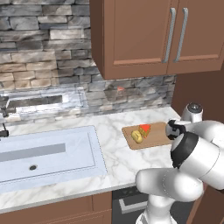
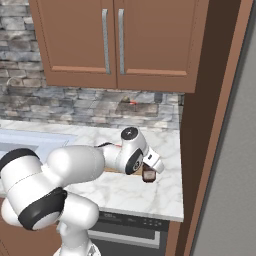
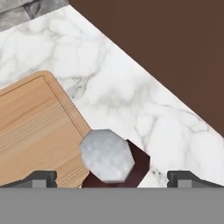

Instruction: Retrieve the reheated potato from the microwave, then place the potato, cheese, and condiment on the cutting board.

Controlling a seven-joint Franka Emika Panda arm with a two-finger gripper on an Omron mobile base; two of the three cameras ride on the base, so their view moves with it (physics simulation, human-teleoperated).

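The cutting board (image 1: 153,139) lies on the marble counter right of the sink. The yellowish potato (image 1: 137,136) and the orange-red cheese (image 1: 145,130) sit on its left part. The condiment (image 3: 138,168), a dark red bottle with a pale grey cap, stands at the board's (image 3: 35,127) near right corner. Whether it rests on the wood or on the marble I cannot tell. My gripper (image 3: 113,178) hangs just above it, open, one dark fingertip (image 3: 39,178) on each side, apart from the bottle. From the right base view the condiment (image 2: 148,175) shows under my hand (image 2: 150,169). The microwave is out of view.
A tall brown panel (image 2: 200,125) walls off the counter just right of the bottle. Upper cabinets (image 1: 144,35) hang over the board. The sink (image 1: 48,153) lies to the left, with the counter's front edge (image 2: 145,214) in front of the bottle.
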